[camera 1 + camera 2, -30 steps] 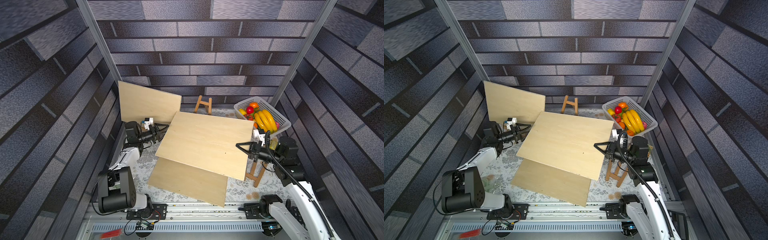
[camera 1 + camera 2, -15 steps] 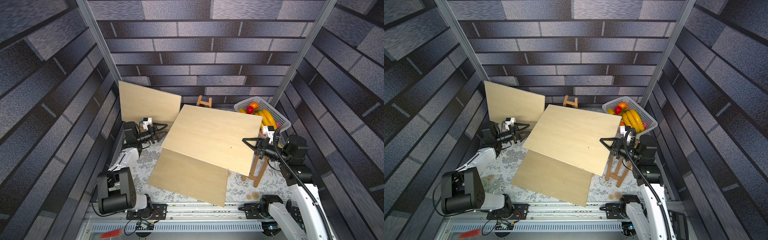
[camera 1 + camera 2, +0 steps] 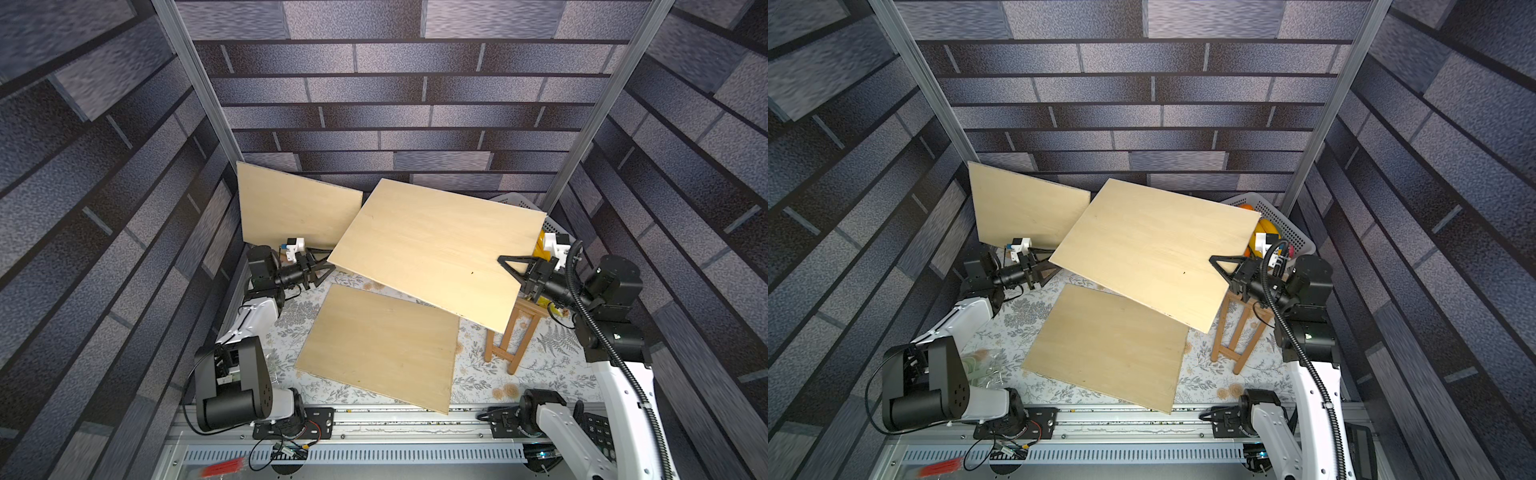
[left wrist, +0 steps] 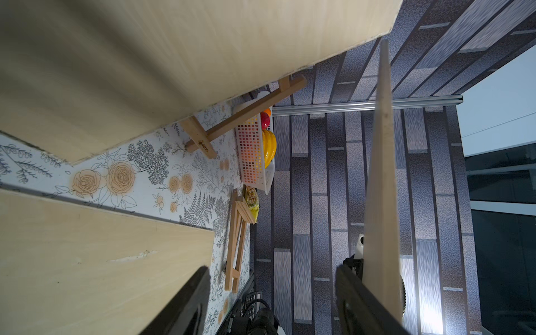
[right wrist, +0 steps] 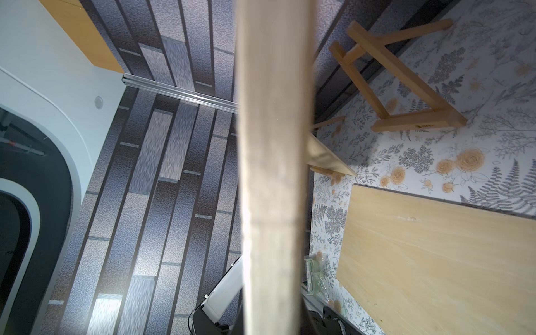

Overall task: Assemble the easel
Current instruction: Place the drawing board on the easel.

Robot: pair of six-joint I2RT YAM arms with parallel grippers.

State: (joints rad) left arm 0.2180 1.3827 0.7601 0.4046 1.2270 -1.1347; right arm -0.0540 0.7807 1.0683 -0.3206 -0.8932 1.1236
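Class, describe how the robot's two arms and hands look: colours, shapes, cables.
The left arm and right arm have white shells and black joints. The left hand and right hand are black, with triangular open-frame fingers and a small white block behind. A ribbed black cable runs along the right arm.

The board [image 3: 440, 253] is matt pale wood, the basket [image 3: 1292, 237] perforated plastic.

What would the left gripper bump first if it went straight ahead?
Probably the near corner of the lifted board, right in front of the open left gripper; exact depth is unclear.
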